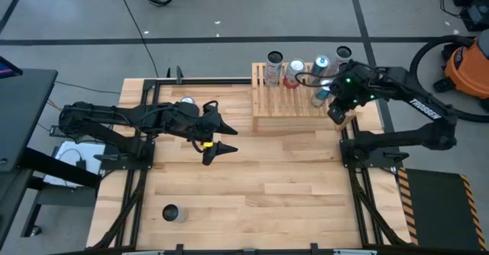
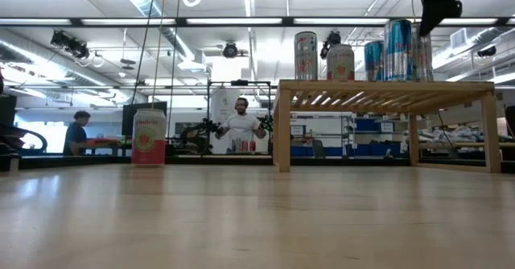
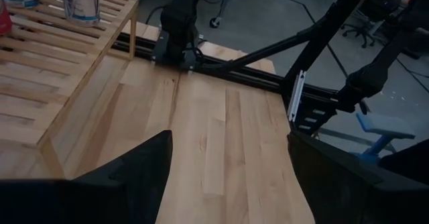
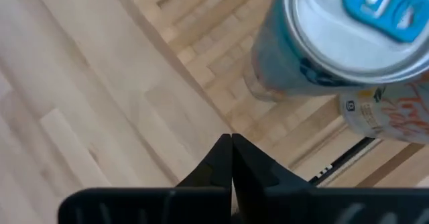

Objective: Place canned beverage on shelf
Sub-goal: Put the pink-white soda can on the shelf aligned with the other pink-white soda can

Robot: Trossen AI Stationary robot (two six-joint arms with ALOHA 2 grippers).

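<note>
Right gripper hangs over the right end of the shelf, near its front edge. Its fingers are pressed tip to tip, clenched on nothing. The blue-tabbed can stands on the slats just beyond the fingertips, apart from them; a pale can with orange lettering is close beside it, touching or nearly so.

Left gripper sits over the bare table near the middle, well apart from the shelf. Fingers spread, nothing between them.

Count on the shelf, high view: five cans, I think, though the right arm covers part of the cluster. Clear ones are a silver-topped can at the back left, one beside it, and a blue one. The low view shows five tops in a row.

Off the shelf: one pink-and-green can on the table at the back left, one dark-topped can near the front left.

All cans stand upright, long axis vertical, tabs up. The shelf's long side runs left to right, slats front to back.
</note>
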